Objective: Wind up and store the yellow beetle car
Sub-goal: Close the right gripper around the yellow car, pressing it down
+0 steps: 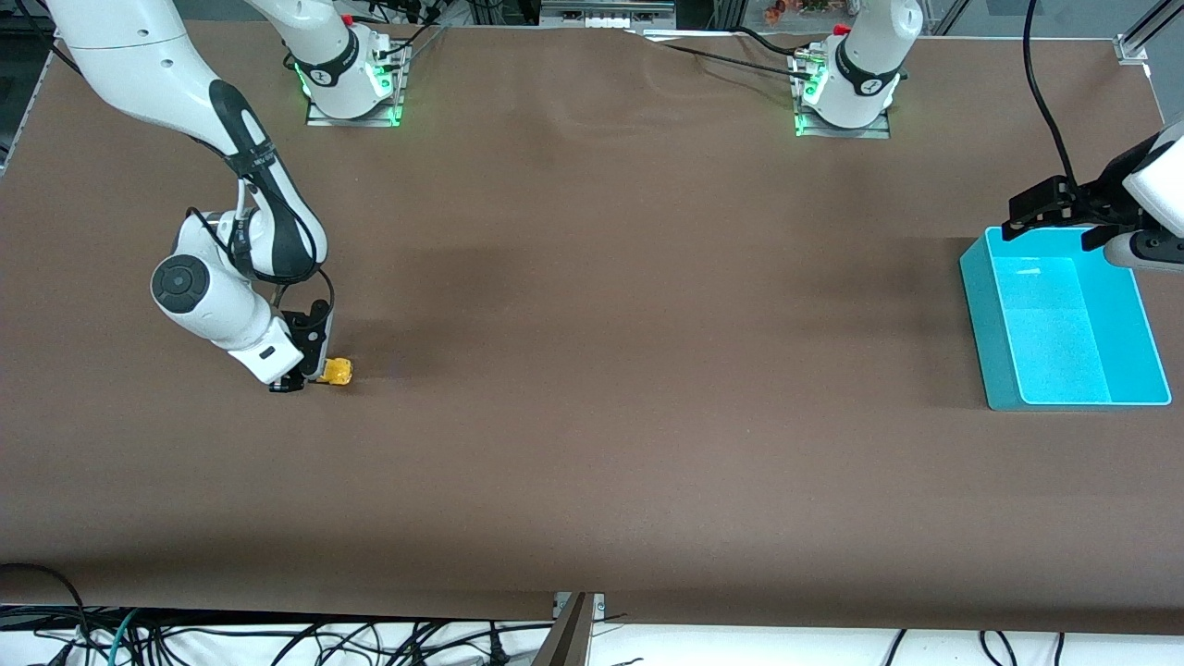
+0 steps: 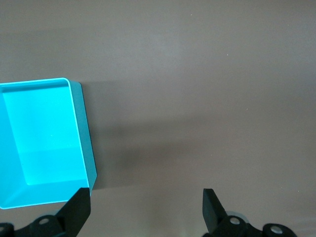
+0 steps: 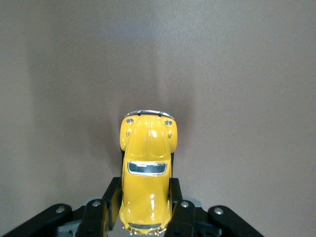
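Nearest us, the teal bin sits open at the left arm's end of the desk, the released left claw waiting above its rim. Toward the right arm's end, the right claw grasps the yellow beetle car by its flanks, wheels on the desk, probably for pulling back.

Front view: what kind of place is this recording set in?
Likely a robotics lab bench: two arms bolted to a brown-covered table, loose cables along its edge, and only a toy car and bin as props.
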Robot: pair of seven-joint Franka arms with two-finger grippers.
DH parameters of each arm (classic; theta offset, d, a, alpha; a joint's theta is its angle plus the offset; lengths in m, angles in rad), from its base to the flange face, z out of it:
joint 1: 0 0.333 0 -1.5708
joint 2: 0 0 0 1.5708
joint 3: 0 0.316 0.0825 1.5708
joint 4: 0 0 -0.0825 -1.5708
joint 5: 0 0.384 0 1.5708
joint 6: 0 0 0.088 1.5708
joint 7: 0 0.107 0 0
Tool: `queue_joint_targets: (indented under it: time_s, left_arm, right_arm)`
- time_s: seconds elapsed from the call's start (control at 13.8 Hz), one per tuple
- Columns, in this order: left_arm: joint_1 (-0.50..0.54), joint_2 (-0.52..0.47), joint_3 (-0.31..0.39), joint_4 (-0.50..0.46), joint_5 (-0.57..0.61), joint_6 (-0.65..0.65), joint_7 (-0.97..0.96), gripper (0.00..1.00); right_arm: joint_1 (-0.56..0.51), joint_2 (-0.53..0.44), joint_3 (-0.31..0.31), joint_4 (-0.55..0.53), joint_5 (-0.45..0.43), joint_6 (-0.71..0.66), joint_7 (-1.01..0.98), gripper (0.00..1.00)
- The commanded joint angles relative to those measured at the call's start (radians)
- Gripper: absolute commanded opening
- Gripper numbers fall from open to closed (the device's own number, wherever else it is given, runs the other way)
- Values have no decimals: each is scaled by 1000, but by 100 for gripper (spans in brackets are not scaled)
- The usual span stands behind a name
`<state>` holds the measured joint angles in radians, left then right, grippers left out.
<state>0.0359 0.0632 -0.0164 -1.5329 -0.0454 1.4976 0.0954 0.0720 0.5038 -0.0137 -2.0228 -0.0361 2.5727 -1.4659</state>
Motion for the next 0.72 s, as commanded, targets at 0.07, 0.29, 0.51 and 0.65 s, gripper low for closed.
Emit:
queue_joint_targets:
  time_s: [0.07, 0.29, 0.51, 0.65]
  left_arm:
    - [2, 3, -2, 7, -21, 4, -10, 100]
    - [2, 3, -2, 7, -21, 6, -10, 100]
    - [2, 3, -2, 7, -22, 6, -10, 100]
    - [2, 3, -2, 7, -22, 4, -10, 100]
  right_arm:
    - [5, 9, 3, -5, -10, 3, -8, 42]
    - [-4, 12, 3, -5, -10, 3, -30, 42]
    - [-24, 24, 1, -7, -8, 17, -71, 42]
    - [-41, 24, 1, -5, -8, 17, -96, 42]
